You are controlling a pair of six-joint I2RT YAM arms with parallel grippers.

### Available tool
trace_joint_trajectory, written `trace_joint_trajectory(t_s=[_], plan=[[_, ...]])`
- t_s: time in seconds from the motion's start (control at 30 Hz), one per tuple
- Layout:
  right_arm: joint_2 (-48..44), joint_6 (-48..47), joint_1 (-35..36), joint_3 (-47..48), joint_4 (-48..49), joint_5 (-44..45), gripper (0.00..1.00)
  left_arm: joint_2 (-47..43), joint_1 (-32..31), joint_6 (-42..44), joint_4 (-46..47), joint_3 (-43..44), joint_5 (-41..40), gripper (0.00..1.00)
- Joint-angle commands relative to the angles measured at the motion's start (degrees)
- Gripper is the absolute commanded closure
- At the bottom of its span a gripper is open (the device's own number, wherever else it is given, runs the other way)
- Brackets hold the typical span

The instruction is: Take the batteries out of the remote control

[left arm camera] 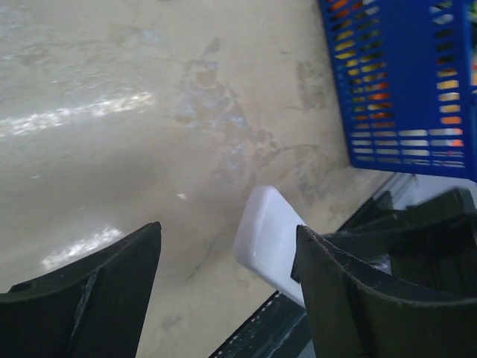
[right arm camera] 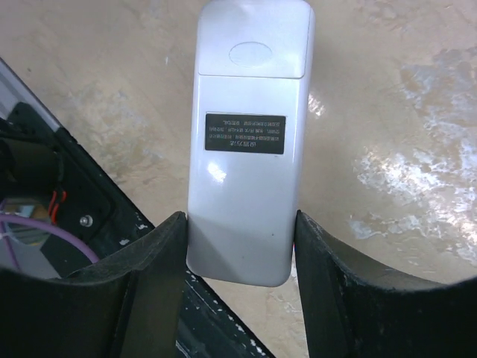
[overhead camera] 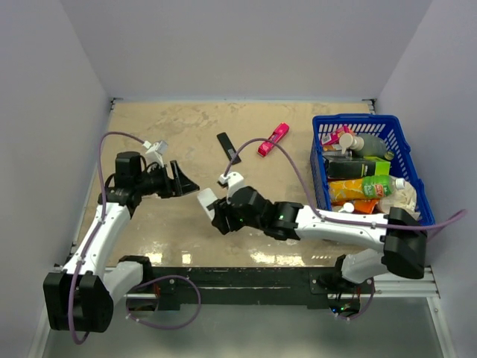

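The right gripper is closed on the white remote. Its two dark fingers are pressed against the long edges near one end, and the back of the body is turned to the wrist camera. From above, the remote appears to be held well above the table, between the two arms. The left gripper is seen with its jaws apart and nothing between them. In the left wrist view the rounded free end of the remote lies close beside one of its fingers.

No batteries can be seen. The battery cover, marked by an oval thumb recess, is fitted at the free end beyond the dark label, and the cells are judged to be behind it. The step in hand is therefore taken to be the removal of that cover.

For this to be done well, the right grip should be kept firm and level, since its fingers are clear of the cover and nothing blocks a slide toward the free end. One left fingertip is best set into the recess, pressed down lightly, and drawn outward along the length of the remote. A sideways push should be avoided, as the body could be twisted out of the hold. The back is best kept upward so that the cells are not spilled when the cover comes away.

A pink remote and the blue basket lie well apart and need not be touched.
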Motion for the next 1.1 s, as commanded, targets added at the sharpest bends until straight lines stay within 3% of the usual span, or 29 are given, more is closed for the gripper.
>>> trace_joint_trajectory(t_s=[0.0, 0.33, 0.6, 0.9, 1.07], plan=[[-5.82, -1.04, -4.34, -4.08, 6.97, -9.03, 0.70, -2.86, -0.72, -3.49, 10.51, -2.36, 15.38, 0.23], [-7.94, -1.13, -5.49, -5.40, 8.29, -12.11, 0.72, -0.32, -6.87, -4.56, 12.28, -1.22, 12.34, 0.27], [-9.96, -0.78, -5.49, -6.72, 8.82, -12.11, 0.73, 1.27, -7.93, 0.89, 5.78, 1.68, 6.45, 0.29], [-9.70, -0.34, -5.49, -7.25, 10.75, -12.46, 0.74, 1.53, -9.25, 0.63, 5.25, 0.89, 6.53, 0.30], [-10.66, 0.02, -5.49, -8.13, 11.63, -12.11, 0.74, 1.88, -9.25, 0.28, 4.90, 0.71, 6.97, 0.49]])
